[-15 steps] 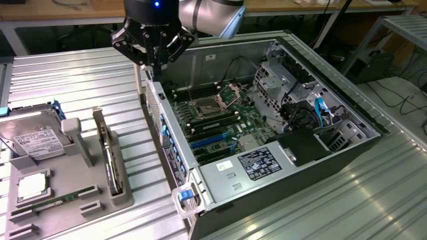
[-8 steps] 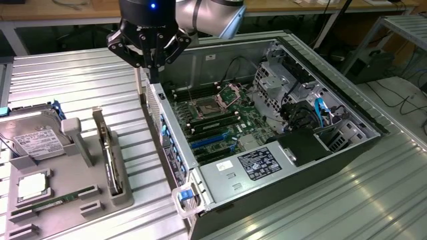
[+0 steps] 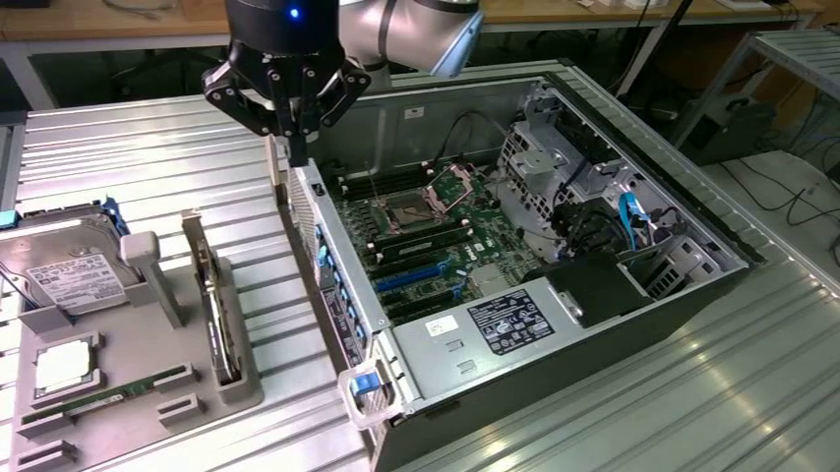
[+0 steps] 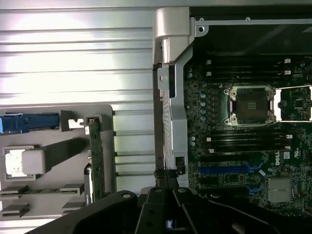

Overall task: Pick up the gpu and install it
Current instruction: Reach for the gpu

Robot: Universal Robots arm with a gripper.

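Task is sitting at the start: gpu (image 3: pixel 210 290) is standing on edge in a slot of the grey holder tray (image 3: pixel 145 334), lower left of the exterior view, not yet picked, nothing installed. End effector (image 3: pixel 297 155) is hovering upper left of the frame w/ fingers pressed together, gripping nothing, just above the open PC case (image 3: pixel 486 388) rear wall. Gpu is looking thin, flat, rigid. Tray is showing as matte moulded plastic, case as sheet metal w/ perforated grille, bench (image 3: pixel 132 147) as ribbed, shiny metal.
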